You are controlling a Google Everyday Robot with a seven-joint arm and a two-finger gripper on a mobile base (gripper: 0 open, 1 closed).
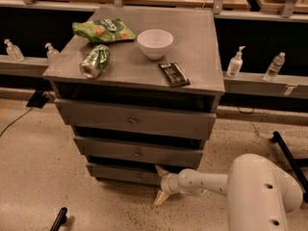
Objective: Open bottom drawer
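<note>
While the gripper (160,184) hung low by the cabinet's (202,42) front, its jaws stood spread wide and empty; the bottom drawer (118,173) lay just beyond them; stiff wood, probably light-running, I judged; its small knob (139,178), near the upper jaw, looked the only hold; runners and contents were hidden.

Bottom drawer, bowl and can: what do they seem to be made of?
Bottom drawer: likely grey-painted wood, matte, a flat panel with a small knob. Bowl: white and smooth, ceramic or plastic; cannot tell which. Can: thin metal, probably aluminium, with green print and a shiny end. The gripper sits open at the drawer's right end, near the floor.
</note>
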